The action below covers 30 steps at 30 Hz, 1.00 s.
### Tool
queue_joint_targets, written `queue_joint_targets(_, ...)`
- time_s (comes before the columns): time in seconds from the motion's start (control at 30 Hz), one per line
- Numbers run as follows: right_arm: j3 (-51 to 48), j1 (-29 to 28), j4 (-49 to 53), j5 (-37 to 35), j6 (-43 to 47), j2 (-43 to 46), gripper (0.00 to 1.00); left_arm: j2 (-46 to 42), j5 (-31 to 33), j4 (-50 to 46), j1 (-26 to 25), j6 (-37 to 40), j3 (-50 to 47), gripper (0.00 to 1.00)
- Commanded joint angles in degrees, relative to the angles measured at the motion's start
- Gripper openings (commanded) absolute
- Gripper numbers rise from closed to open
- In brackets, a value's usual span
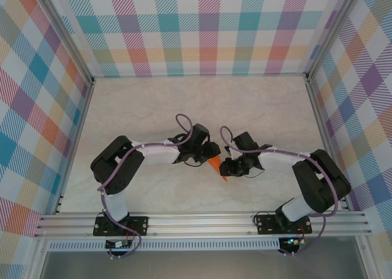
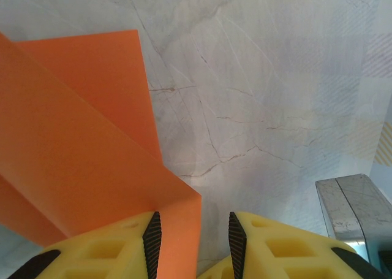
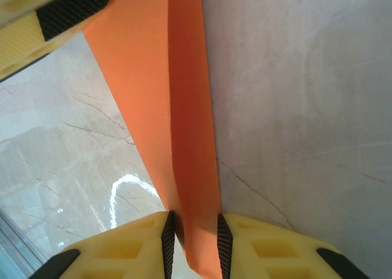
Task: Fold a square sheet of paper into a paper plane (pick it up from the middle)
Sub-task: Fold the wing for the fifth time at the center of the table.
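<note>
Ajar around the folded orange paper (image 3: 184, 107) is the right gripper (image 3: 195, 233) (left gripper (image 2: 193, 233) ajar around its edge).

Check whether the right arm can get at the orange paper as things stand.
Probably yes: a folded ridge of the orange paper sits between the pads of the right gripper, which look part open around it. The left gripper straddles another part, clear of that spot.
</note>
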<state>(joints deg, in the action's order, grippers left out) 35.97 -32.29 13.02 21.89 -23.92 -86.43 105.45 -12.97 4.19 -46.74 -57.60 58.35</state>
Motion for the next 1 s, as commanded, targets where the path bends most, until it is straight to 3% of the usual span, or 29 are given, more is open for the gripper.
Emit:
queue_joint_targets(0.0,0.04,-1.22,-1.99,0.52,0.22,-2.13,0.26,0.37,0.09,-1.98,-0.24,0.45,1.53,0.37)
queue_joint_targets(0.23,0.39,-1.18,-1.34,0.99,1.82,-0.26,0.41,0.25,0.51,-2.42,-0.18,0.65,1.69,0.37)
queue_joint_targets(0.43,1.56,-1.19,0.67,-0.23,5.17,0.13,0.44,0.37,0.5,-2.34,0.09,0.65,1.84,0.36)
queue_joint_targets(0.6,2.68,-1.36,1.63,-0.64,6.55,-1.04,0.42,0.37,0.48,-2.29,0.25,0.65,1.85,0.37)
queue_joint_targets(0.97,2.59,-1.38,0.44,-0.01,5.41,-2.38,0.28,0.74,0.21,-2.42,0.51,0.74,2.21,0.36)
